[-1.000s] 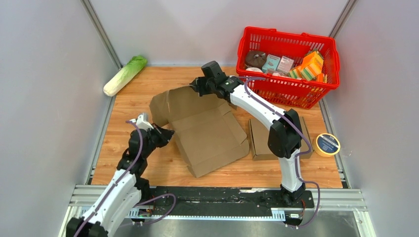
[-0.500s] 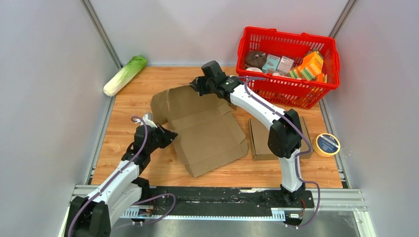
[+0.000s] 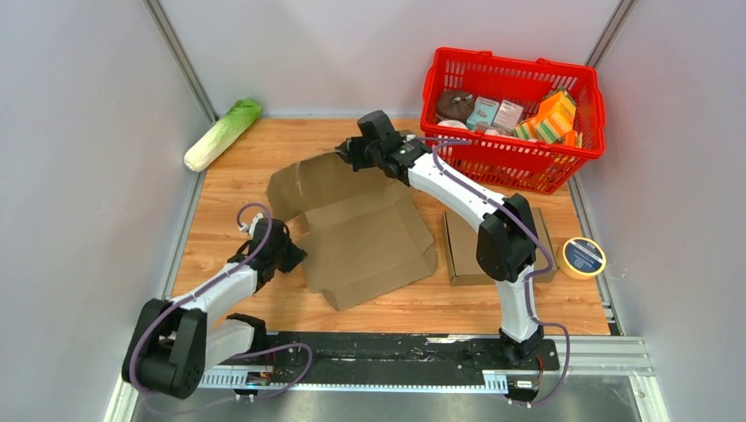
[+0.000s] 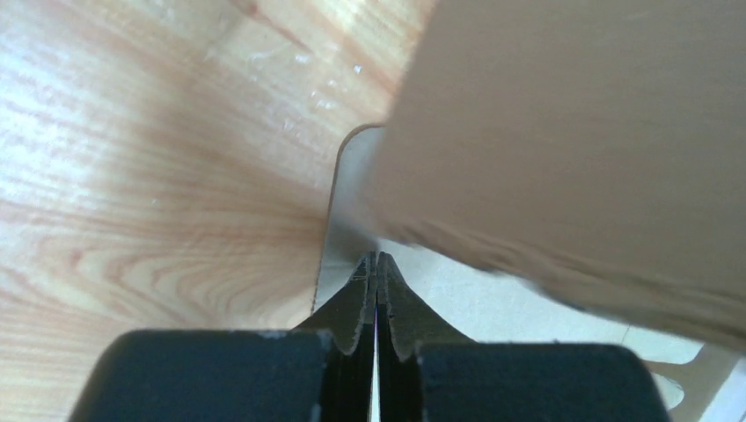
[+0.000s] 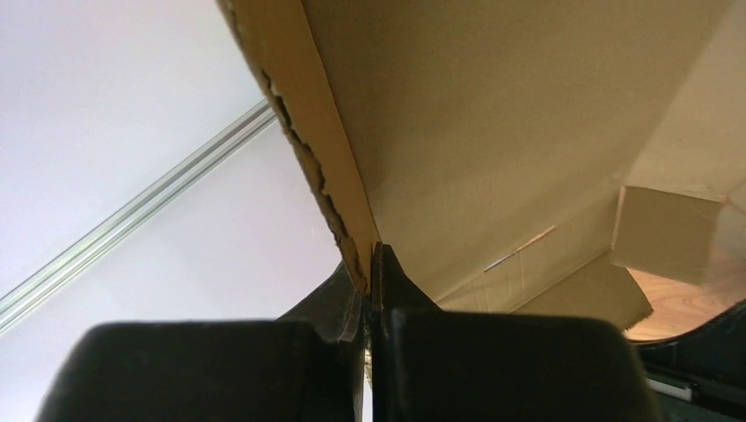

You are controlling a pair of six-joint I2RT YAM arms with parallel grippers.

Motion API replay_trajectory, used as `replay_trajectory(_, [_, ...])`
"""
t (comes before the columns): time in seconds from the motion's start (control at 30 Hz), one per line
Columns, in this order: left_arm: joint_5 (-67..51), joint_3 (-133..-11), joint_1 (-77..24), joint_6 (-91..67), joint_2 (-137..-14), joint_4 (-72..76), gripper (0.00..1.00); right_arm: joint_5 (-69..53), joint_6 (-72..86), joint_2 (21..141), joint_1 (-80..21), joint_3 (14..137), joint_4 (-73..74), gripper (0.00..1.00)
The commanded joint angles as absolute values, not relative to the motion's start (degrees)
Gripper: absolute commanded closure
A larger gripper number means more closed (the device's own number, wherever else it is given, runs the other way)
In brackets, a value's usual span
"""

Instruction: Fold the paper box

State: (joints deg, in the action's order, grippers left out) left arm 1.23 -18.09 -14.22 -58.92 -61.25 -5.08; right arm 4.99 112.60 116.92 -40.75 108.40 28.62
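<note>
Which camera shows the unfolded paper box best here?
Top external: the whole paper box shows, spread open, with the left gripper and right gripper at its edges. Left wrist shows only one blurred flap; right wrist a torn edge, pinched, and part of the inner panels.

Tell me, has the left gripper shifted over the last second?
Yes. The left gripper, shut and empty at the edge of the flat brown cardboard box, has drawn back toward the black base rail at the table's near edge.
</note>
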Motion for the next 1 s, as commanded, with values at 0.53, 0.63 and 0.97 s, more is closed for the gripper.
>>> replay_trajectory(0.53, [-6.7, -18.6, -11.3, -47.9, -21.3, -15.4, 0.65, 3.9, 113.2, 118.8, -39.9, 105.0, 16.9, 1.00])
replay_trajectory(0.63, [-5.7, -23.9, -9.8, -43.3, -17.0, -22.6, 0.60, 4.0, 112.2, 117.8, -39.9, 101.0, 11.6, 1.00])
replay_trajectory(0.97, [6.9, -36.0, -0.4, -39.0, -28.5, -24.4, 0.62, 3.0, 111.4, 116.9, -40.0, 99.1, 9.3, 1.00])
